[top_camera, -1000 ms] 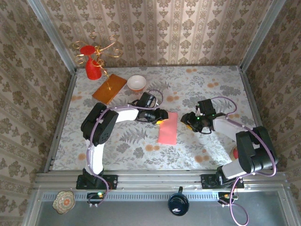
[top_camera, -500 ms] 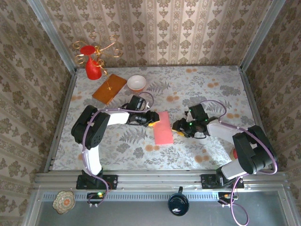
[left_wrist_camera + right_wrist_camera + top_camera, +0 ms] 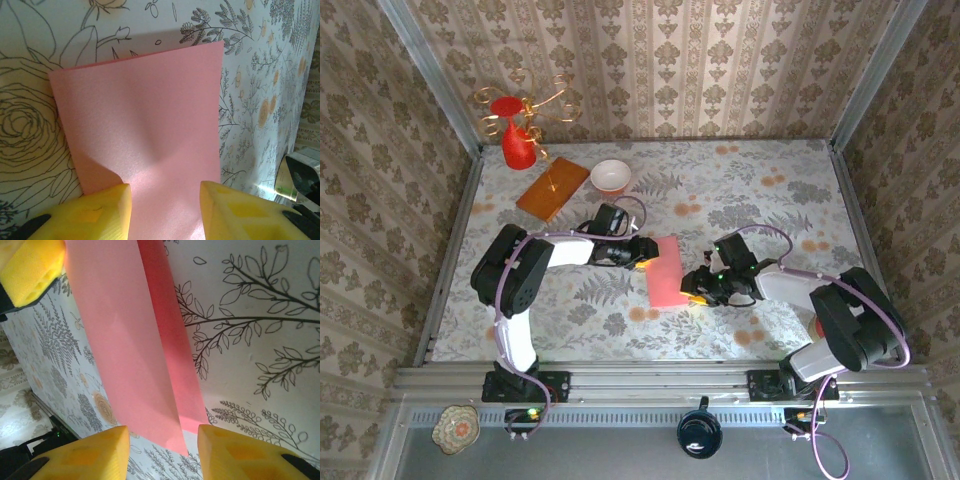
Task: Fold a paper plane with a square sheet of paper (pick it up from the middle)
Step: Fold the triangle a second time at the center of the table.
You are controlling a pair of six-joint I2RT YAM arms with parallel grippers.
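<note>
Pink sheet [image 3: 667, 272] lay flat on the floral surface [image 3: 750, 190], about mid-surface btwn the two arms, long sides running near-far; from the top cam it looked rectangular rather than square. Left fingers [image 3: 646, 264] were at the sheet's left edge, toward its far end. Right fingers [image 3: 692, 284] were at its right edge, more toward the near end. In the left wrist view the left fingers [image 3: 105, 210] were spread wide, not clamped on anything, w/ the pink sheet [image 3: 145, 115] running out from btwn them and a soft dent and shadow near its middle. Couldn't tell if the pads touched the paper. In the right wrist view the right fingers [image 3: 225, 450] were likewise apart and gripping nothing, the near end of the pink sheet [image 3: 125, 340] sitting btwn them. There the sheet showed two tones, a paler wide band and a darker red strip beside it, and one yellow left finger [image 3: 30, 267] sat at the sheet's other side. At far left, well apart from the sheet, stood a red vase [image 3: 516, 140], then a wooden board [image 3: 553, 188] w/ a white bowl [image 3: 611, 176] just beside it.
</note>
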